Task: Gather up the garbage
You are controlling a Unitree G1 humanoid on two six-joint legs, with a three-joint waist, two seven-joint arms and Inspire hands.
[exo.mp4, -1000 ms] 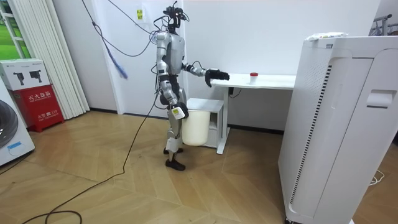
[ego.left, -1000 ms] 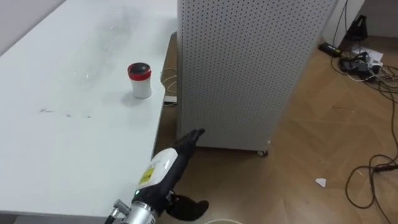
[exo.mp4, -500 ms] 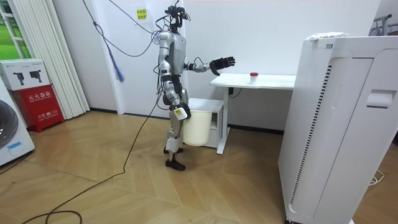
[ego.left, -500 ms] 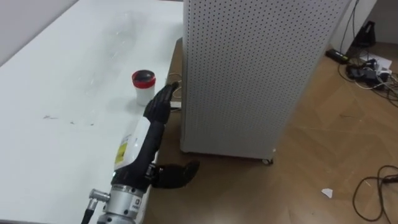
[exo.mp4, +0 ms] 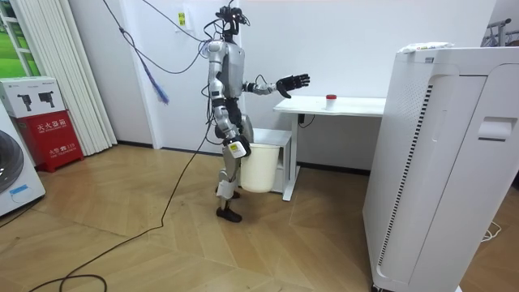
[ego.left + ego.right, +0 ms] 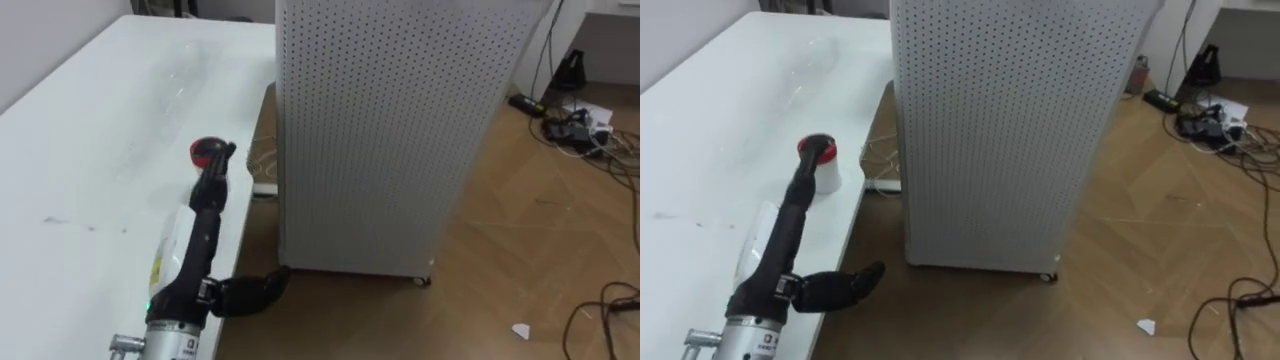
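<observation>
A small white cup with a red lid (image 6: 205,152) stands on the white table (image 6: 90,150) near its right edge; in the room view the cup (image 5: 330,99) is a small red-topped dot. My left hand (image 6: 205,225) stretches out over the table, open, fingers straight and thumb sticking out to the right. In the eye views its fingertips (image 6: 806,185) line up with the cup. From the room view the left hand (image 5: 292,81) is raised above the table's near end, well short of the cup. My right hand (image 5: 234,148) hangs by my hip.
A tall white perforated cabinet (image 6: 390,130) on castors stands close to the table's right side. Cables (image 6: 580,110) and a white paper scrap (image 6: 518,330) lie on the wooden floor. My right hand holds a white bin (image 5: 258,166) off the floor beside the table's end.
My left hand rose from below the table's edge and swung left over the table, its fingers now pointing at the cup. The head camera shifted a little.
</observation>
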